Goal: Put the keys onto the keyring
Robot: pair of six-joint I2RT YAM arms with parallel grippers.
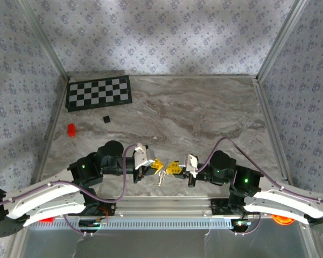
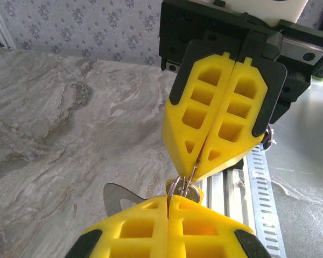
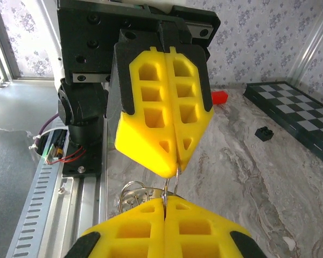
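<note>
I have both sets of fingers clamped closed and meeting tip to tip just ahead of the bases; the left gripper (image 2: 169,207) and the right gripper (image 3: 165,203) each seem to pinch the wire of the keyring (image 3: 130,196) strung between them. A silver key (image 2: 116,196) pokes its blade out sideways beside my left fingertips, off the line between the arms, so the left is nearer to it
</note>
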